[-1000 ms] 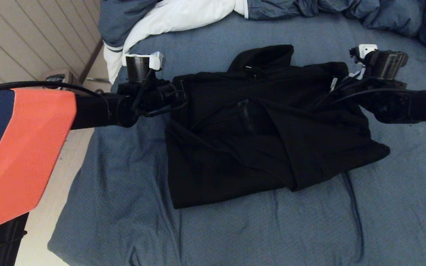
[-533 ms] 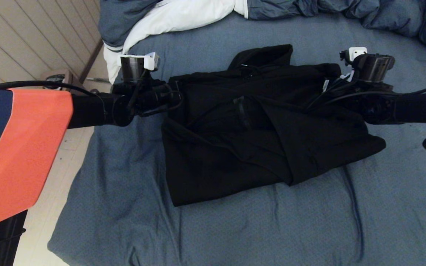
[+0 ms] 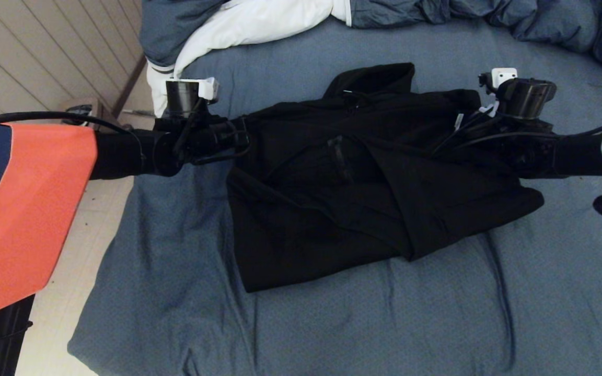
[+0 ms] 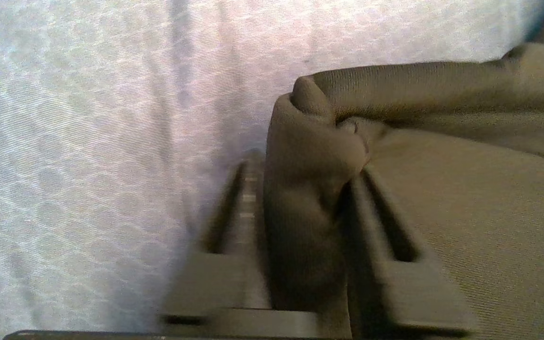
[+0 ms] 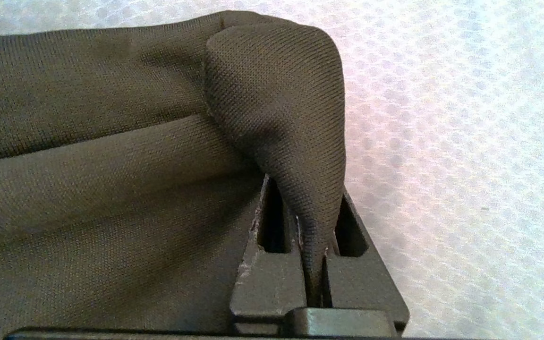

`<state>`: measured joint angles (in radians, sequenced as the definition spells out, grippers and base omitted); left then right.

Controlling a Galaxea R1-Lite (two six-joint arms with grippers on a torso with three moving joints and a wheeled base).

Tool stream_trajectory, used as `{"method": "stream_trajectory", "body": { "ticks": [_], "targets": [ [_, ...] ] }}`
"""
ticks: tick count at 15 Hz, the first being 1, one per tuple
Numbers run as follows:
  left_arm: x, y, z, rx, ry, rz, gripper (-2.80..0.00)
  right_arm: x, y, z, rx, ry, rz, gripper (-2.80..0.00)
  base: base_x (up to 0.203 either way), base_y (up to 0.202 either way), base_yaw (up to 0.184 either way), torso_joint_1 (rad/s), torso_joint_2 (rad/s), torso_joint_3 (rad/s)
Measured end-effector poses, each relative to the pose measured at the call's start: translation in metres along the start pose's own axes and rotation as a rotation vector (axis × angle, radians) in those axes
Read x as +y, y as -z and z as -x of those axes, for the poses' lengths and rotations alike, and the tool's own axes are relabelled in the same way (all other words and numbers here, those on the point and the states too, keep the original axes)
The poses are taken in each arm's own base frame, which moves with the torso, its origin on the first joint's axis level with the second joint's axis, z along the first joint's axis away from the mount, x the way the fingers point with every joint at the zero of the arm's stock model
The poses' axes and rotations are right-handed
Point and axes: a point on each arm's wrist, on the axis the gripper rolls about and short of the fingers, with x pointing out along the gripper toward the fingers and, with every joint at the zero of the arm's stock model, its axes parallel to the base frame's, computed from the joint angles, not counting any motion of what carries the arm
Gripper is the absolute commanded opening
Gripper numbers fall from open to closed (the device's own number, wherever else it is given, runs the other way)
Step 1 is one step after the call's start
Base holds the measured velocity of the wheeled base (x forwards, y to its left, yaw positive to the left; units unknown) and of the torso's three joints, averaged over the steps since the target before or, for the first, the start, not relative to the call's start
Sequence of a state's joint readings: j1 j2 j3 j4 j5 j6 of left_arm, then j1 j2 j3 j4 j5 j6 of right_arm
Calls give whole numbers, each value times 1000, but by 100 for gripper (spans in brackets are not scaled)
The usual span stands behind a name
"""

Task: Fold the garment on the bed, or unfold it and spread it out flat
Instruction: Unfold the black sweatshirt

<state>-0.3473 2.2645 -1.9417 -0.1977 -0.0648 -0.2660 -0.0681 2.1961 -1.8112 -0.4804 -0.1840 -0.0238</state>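
**A:** So, from the head view, what has changed?

**B:** The garment (image 3: 363, 177) has sunk at its left shoulder. A second ago both arms held the top edge taut; now the left gripper (image 3: 238, 137) sits at that corner with the cloth slacker, while the right gripper (image 3: 481, 130) holds the other shoulder. The hoodie lies mid-bed (image 3: 332, 324), hem toward the robot, hood toward the duvet (image 3: 238, 26).

**A:** And the left wrist view?

**B:** The left gripper (image 4: 300, 226) has spread its jaws; a fold of black cloth still lies loose between them, not squeezed. I judge it is letting go.

**A:** Right wrist view?

**B:** The right gripper (image 5: 317, 245) is pressed together, pinching a peak of fabric.

**A:** Meaning?

**B:** Probably the placing step is ending; the right should release next.

**A:** Surroundings?

**B:** Blue-grey sheet with creases near the hem, pale plank floor (image 3: 29, 62) beside the bed.
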Motion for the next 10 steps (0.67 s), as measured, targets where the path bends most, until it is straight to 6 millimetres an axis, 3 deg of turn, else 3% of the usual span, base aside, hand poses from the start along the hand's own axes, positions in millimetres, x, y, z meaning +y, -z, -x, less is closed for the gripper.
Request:
{"method": "stream_trajectory", "body": {
  "ticks": [3,10],
  "targets": [
    [-2,-4,4,-9,3,1,0,-1,-4,7,13,-3,2,-280,0,0,0,0,0,0],
    [-18,-18,24,-29,29,1,0,2,-35,42,7,-66,-2,-280,0,0,0,0,0,0]
  ]
}}
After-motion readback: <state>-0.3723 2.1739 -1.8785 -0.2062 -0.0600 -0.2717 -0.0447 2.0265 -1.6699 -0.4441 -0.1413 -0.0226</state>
